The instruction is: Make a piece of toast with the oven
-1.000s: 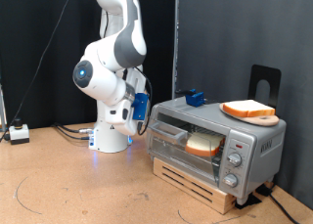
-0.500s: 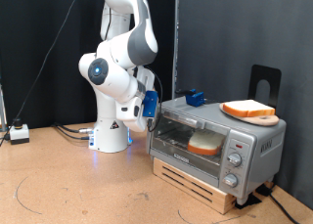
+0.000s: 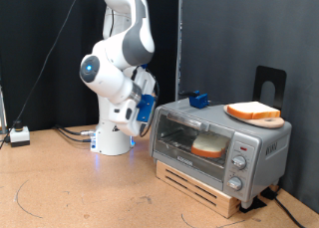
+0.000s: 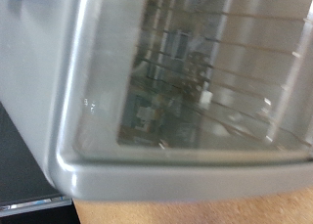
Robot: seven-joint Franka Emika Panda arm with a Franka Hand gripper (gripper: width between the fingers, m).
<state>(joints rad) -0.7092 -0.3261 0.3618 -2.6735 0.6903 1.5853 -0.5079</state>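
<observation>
Silver-grey metal forms the boxy oven (image 3: 219,146), which has a glass door, now shut, and two round knobs on its panel at the exterior view's right. It stands on a flat wooden pallet (image 3: 204,188) on the brown bench (image 3: 70,188). I count two square bread slices, pale with orange-brown crust: one piece of toast (image 3: 208,145) lies inside behind the glass, and the other slice (image 3: 252,111) rests on a round wooden board (image 3: 267,121) on top. A small blue object (image 3: 196,99) sits there too. The gripper (image 3: 143,107) hangs near the oven's left side; I cannot tell if it is open or closed. Thin wire rack bars (image 4: 235,77) show blurred through the glass in the wrist view.
</observation>
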